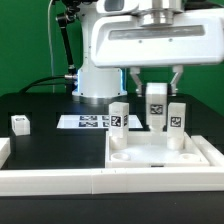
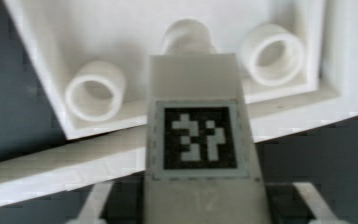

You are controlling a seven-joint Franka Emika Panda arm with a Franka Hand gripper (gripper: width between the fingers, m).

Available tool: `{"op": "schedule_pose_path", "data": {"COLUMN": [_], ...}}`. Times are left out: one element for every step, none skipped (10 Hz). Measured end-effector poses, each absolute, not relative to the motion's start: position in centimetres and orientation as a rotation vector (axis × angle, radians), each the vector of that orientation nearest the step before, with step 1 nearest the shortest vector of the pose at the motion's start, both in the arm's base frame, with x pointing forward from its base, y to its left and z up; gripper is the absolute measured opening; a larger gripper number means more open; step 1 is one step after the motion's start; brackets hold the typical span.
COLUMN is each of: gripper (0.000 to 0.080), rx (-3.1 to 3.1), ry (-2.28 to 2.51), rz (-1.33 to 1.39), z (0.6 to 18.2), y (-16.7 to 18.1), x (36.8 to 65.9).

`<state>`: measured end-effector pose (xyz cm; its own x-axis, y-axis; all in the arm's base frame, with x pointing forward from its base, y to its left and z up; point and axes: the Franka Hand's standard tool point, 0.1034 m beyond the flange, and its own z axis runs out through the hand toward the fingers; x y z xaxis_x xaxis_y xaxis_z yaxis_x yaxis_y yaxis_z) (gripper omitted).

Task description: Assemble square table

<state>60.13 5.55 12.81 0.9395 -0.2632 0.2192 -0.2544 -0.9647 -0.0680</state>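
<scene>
- Long low white border wall (image 1: 50, 181): the nearest item in your exterior view. It runs along the front of the black table (image 1: 50, 145).
- White plastic square slab with raised rim and round corner sockets (image 1: 160, 156): lies flat just behind the wall, on the exterior view's right. Your wrist view shows two of its sockets unfilled.
- Right-standing leg (image 1: 176, 118), a small white blocky tagged piece: upright on the slab.
- Held leg (image 1: 157, 108), same pattern: upright over the slab, just beside the right-standing leg. You cannot tell whether its foot touches the slab.
- Two-finger gripper (image 1: 157, 90): jaws narrowed onto the held leg's upper end. Its tag faces your wrist camera.
- Left-standing leg (image 1: 118, 117): upright at the slab's far corner, on the exterior view's left. You cannot tell if it is seated.
- Loose leg (image 1: 20, 123): rests on the table, well apart on the exterior view's left.
- Marker board (image 1: 88, 121): flat on the table, between the loose leg and the slab.
</scene>
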Motion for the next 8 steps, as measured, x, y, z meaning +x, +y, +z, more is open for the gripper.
{"op": "schedule_pose_path", "data": {"gripper": [0.0291, 0.0292, 0.0292, 0.0292, 0.0292, 0.0292, 0.0292, 0.0292], "rx": [-3.059, -3.059, -3.059, -3.055, -3.053, -3.036, -3.003, -2.992], "ry": [0.403, 0.404, 0.403, 0.4, 0.394, 0.4, 0.411, 0.41], "rz": [-0.352, -0.352, -0.352, -0.393, -0.395, -0.445, -0.565, -0.579], "z": [12.7, 12.7, 12.7, 12.7, 12.6, 12.9, 13.4, 13.2], "y": [5.4, 5.3, 5.4, 5.4, 5.9, 7.1, 8.4, 9.8], "x": [60.1, 60.1, 60.1, 60.3, 60.3, 60.7, 61.3, 61.1]}}
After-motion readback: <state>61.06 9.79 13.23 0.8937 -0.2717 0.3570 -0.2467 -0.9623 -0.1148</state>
